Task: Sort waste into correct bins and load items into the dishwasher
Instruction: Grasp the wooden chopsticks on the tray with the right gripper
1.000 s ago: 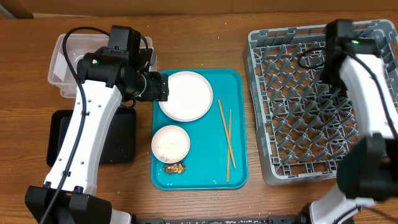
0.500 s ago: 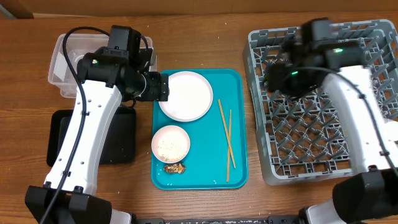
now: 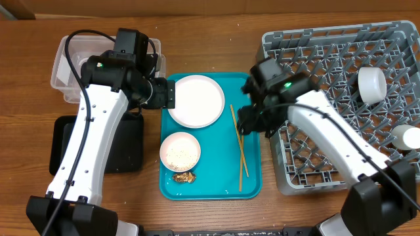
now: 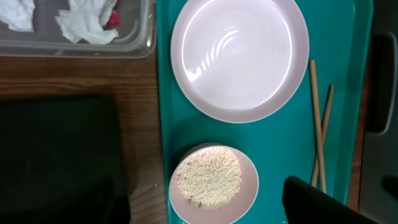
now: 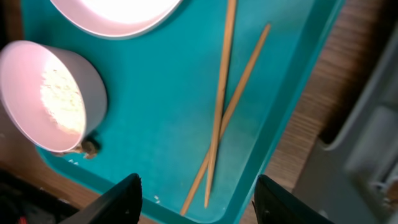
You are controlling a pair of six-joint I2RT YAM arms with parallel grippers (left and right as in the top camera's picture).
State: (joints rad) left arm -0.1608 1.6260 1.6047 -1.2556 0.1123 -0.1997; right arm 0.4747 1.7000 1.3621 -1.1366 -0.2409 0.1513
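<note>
Right end effector (image 5: 200, 202) newly above chopsticks (image 5: 221, 112)

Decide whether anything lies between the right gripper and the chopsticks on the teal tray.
Nothing visible does. The right gripper hangs open above the chopsticks, which lie crossed and uncovered on the teal tray. The bowl of rice sits off to one side.

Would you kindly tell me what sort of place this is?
Likely a lab mock-up of a dish-clearing station: a grey dish rack, a teal tray holding a plate and rice bowl, a clear tub of tissue.
</note>
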